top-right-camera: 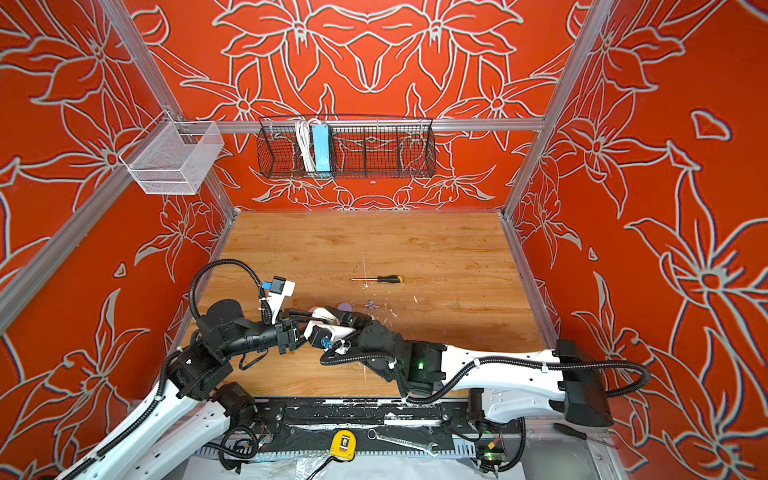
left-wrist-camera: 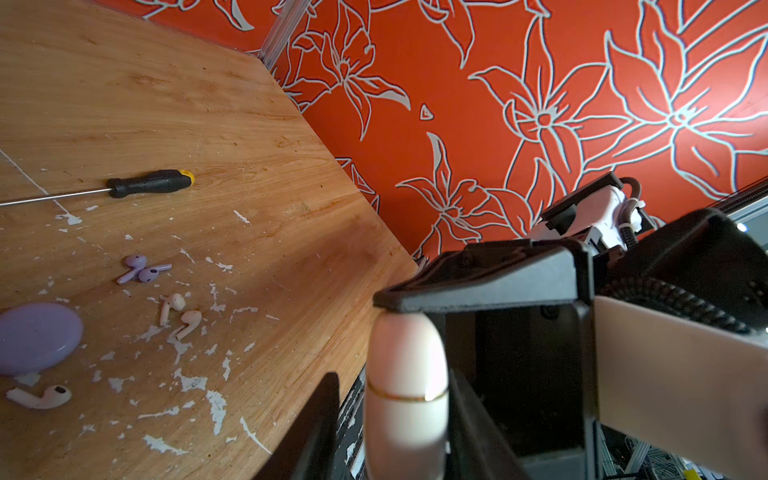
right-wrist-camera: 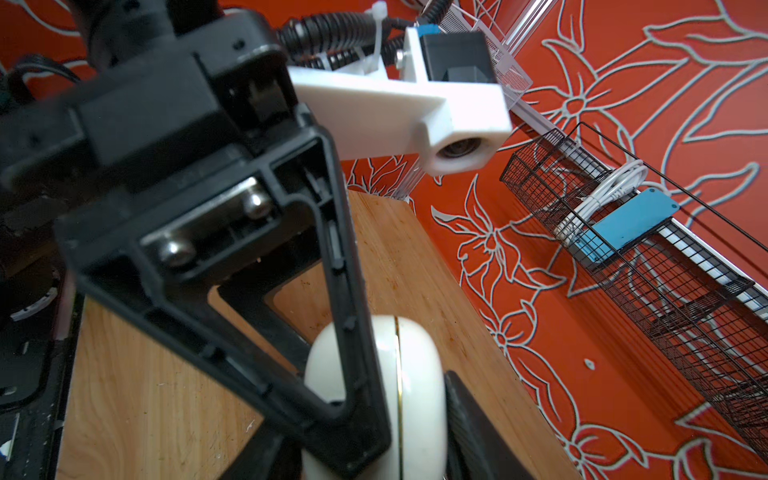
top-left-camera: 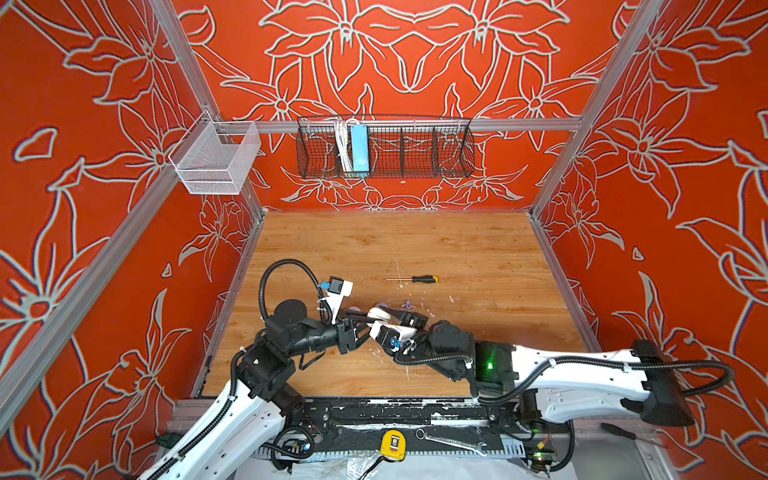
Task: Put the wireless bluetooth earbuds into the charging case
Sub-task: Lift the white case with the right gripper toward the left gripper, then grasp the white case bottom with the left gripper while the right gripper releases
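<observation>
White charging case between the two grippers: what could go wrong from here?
1. The white charging case is shut along its gold seam; the right gripper holds it, but one finger of the left gripper shows a gap, so it may twist or slip.
2. The white earbuds lie among white paint flecks, so a wrong pick seems possible.

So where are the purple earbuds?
In both top views the purple earbuds lie mid-table, nearer the robot than the screwdriver, right of the purple case.

You see: screwdriver (top-left-camera: 415, 279) on wooden tabletop (top-left-camera: 478, 249); blue power strip (top-left-camera: 359, 149) upright in black wire basket (top-left-camera: 415, 154); wrench (top-left-camera: 451, 441) near yellow tape measure (top-left-camera: 392, 444).
</observation>
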Robot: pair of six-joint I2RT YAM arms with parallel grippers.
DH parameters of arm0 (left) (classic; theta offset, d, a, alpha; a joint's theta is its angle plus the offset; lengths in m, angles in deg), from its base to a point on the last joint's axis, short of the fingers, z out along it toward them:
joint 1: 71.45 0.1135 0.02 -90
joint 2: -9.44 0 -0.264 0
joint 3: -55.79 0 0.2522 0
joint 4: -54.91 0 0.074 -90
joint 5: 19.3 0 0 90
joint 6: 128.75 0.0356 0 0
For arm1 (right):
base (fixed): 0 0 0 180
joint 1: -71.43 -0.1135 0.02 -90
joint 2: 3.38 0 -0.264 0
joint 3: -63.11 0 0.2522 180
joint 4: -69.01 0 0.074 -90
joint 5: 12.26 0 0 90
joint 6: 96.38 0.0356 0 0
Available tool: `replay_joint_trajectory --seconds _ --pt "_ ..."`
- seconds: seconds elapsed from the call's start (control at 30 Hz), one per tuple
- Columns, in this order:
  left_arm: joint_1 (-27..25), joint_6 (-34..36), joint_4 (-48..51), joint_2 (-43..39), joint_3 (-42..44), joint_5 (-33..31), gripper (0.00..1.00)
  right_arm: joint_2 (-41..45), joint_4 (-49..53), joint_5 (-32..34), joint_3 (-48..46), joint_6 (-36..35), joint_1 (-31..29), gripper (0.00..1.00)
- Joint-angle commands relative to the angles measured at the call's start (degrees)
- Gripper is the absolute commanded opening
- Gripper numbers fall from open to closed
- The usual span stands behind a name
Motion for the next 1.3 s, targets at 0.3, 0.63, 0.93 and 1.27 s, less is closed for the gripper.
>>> replay_joint_trajectory --seconds 0.3,0.63,0.93,1.27 --pt "-0.61 0.05 -4.51 1.23 1.22 1.48 0.17 1.54 -4.22 2.26 0.54 0.24 -0.26 0.32" --pt "-0.68 -1.31 -4.66 -0.3 1.36 1.08 0.58 4.02 -5.36 3.93 -1.38 -0.11 -0.17 0.31" --pt "-0.7 -1.83 -6.9 1.88 1.34 3.07 0.44 3.98 -5.19 2.49 -1.2 0.16 -0.16 0.31" --pt "-0.7 -1.09 -7.95 2.93 1.53 2.68 0.04 3.22 -5.63 3.14 -0.92 -0.12 -0.21 0.49"
